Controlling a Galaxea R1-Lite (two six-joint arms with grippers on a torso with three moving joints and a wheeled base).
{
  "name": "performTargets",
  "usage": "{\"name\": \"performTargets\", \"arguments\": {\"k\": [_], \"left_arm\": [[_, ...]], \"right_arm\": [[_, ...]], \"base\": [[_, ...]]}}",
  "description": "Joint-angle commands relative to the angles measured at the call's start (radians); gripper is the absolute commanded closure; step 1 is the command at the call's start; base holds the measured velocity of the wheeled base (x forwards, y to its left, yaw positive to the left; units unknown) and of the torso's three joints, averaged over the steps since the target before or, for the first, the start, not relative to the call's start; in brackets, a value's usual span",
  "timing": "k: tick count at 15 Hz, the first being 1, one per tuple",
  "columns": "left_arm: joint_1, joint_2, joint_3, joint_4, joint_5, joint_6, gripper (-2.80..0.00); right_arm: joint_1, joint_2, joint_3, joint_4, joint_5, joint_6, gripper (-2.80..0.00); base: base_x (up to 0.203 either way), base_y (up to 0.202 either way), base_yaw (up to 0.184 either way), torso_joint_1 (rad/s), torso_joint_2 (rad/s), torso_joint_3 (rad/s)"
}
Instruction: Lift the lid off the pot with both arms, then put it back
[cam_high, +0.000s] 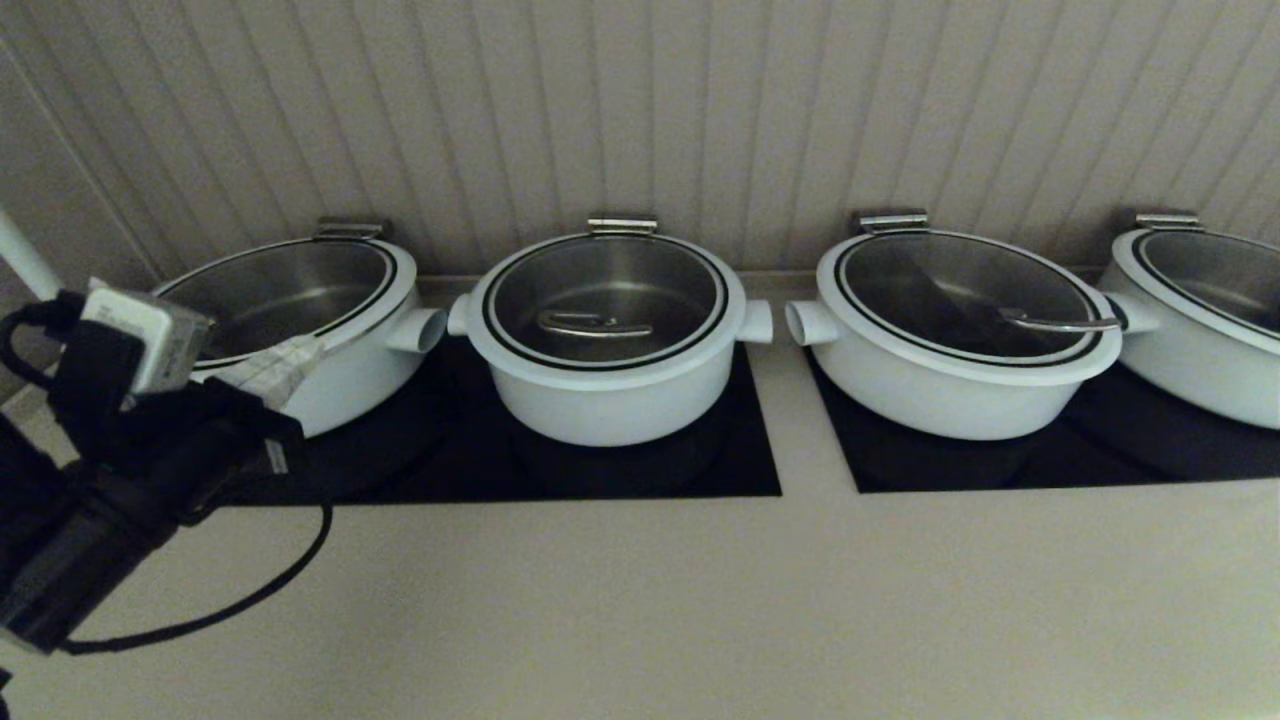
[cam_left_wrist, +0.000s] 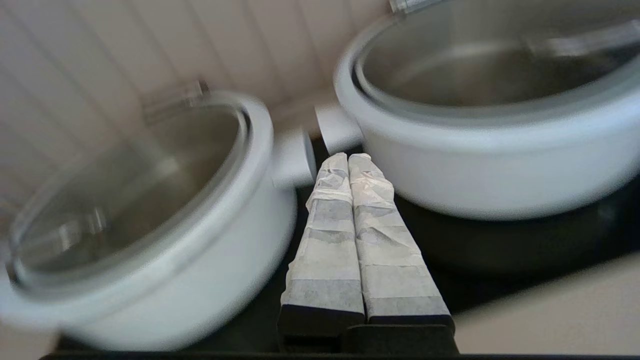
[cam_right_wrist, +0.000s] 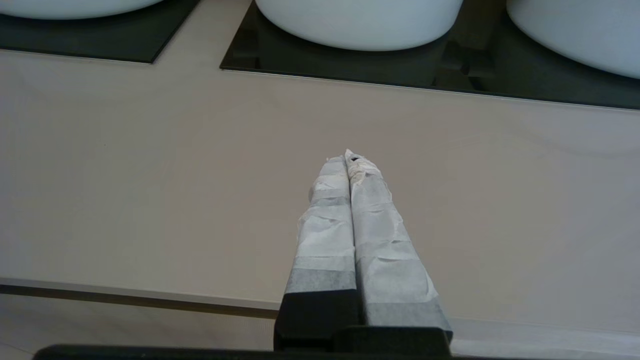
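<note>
The round glass lid (cam_high: 606, 300) with its curved steel handle sits centre-frame on the deep white pot (cam_high: 610, 385). The left end effector (cam_left_wrist: 348, 159), paper-wrapped fingers together, hangs at lower left; the right end effector (cam_right_wrist: 350, 159), likewise together, hangs over the smooth beige desk (cam_right_wrist: 150, 175).

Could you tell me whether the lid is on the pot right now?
On: the lid sits level inside the pot's rim.

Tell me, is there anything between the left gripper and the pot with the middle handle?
Nothing solid: in the left wrist view, the shut left gripper faces the pot across bare black cooktop; a neighbouring pot sits beside.
</note>
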Motion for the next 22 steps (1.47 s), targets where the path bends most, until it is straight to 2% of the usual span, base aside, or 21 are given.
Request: {"name": "performTargets", "arguments": {"k": [1,3,5,6,12,14,15,17,21,22], "left_arm": [[-0.001,-0.102,0.136,-0.006,0.002,-0.029,0.00],[-0.002,-0.189,0.266,0.011,0.001,-0.064,0.00],[-0.003,-0.311,0.284,0.125,-0.002,-0.088,0.00],[-0.004,-0.390,0.285,0.226,-0.004,-0.093,0.00],[0.013,-0.958,0.288,0.998,0.001,-0.105,0.00],[0.027,-1.123,0.288,1.162,0.016,-0.116,0.00],[0.043,-1.183,0.287,1.220,0.022,-0.126,0.00],[0.070,-1.267,0.287,1.269,0.029,-0.132,0.00],[0.082,-1.441,0.288,1.277,0.031,-0.138,0.00],[0.083,-1.440,0.288,1.277,0.033,-0.165,0.00]], "right_arm": [[0.000,0.000,0.000,0.000,0.001,-0.001,0.00],[0.000,0.002,0.000,0.000,0.001,-0.001,0.00],[0.000,0.002,0.000,0.000,0.001,-0.001,0.00],[0.000,0.000,0.000,0.000,0.001,-0.001,0.00],[0.000,0.000,0.000,0.000,0.001,-0.001,0.00],[0.000,0.000,0.000,0.000,0.001,-0.001,0.00],[0.000,0.000,0.000,0.000,0.001,0.001,0.00],[0.000,0.001,0.000,0.000,0.001,-0.001,0.00],[0.000,0.002,0.000,0.000,0.001,-0.001,0.00],[0.000,0.000,0.000,0.000,0.001,-0.001,0.00]], "base": [[0.000,0.000,0.000,0.000,0.00,0.000],[0.000,0.000,0.000,0.000,0.00,0.000],[0.000,0.000,0.000,0.000,0.00,0.000],[0.000,0.000,0.000,0.000,0.00,0.000],[0.000,0.000,0.000,0.000,0.00,0.000],[0.000,0.000,0.000,0.000,0.00,0.000],[0.000,0.000,0.000,0.000,0.00,0.000],[0.000,0.000,0.000,0.000,0.00,0.000],[0.000,0.000,0.000,0.000,0.00,0.000],[0.000,0.000,0.000,0.000,0.00,0.000]]}}
